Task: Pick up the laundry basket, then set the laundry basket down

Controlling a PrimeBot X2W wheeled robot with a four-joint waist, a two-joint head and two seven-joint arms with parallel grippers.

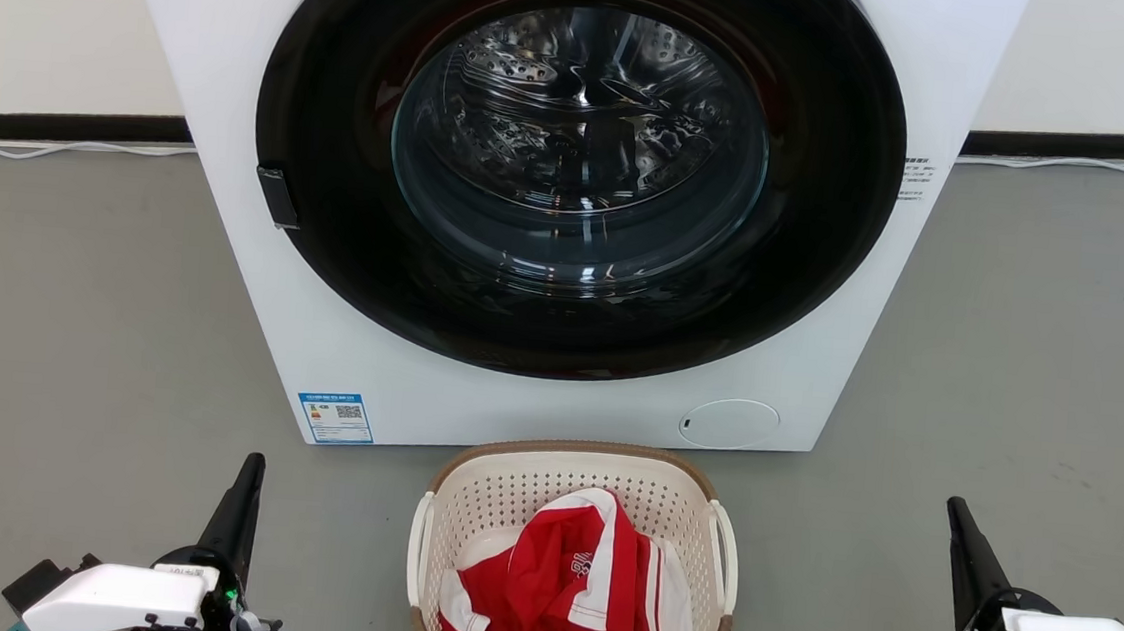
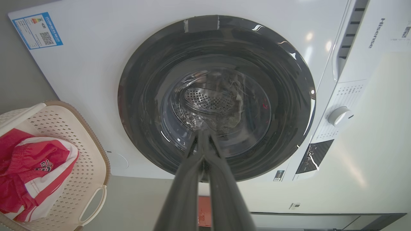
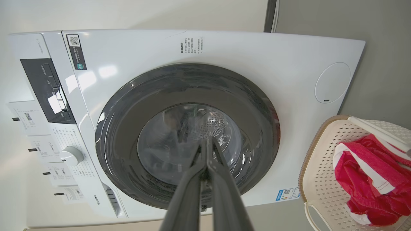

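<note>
**Left claw** [image 1: 256, 462]: high over the grey floor [image 1: 70, 317]. Its two dark fingers are pressed together, tips meeting, with nothing between them. In its wrist view the fingers point at the washer's round door [image 2: 218, 96].

**Basket** [image 1: 508, 492]: cream, perforated, with a brown rim. It stands on the floor to the right of the left claw and to the left of the right claw, about midway between them and well apart from both. Neither claw touches it. One white loop handle [image 1: 419, 545] faces the left claw and the other [image 1: 725, 559] faces the right claw. A red-and-white garment [image 1: 565, 597] lies crumpled inside.

**Washer** [image 1: 515, 407]: white and front-loading, ahead of both claws and beyond their fingertips. Its dark-ringed glass door is closed and the steel drum shows through it. The basket's far rim lies near the washer's base.

**Right claw** [image 1: 956, 507]: high over the floor to the right of the basket. Its fingers are closed tip to tip on nothing, and in its wrist view they point at the door.
</note>
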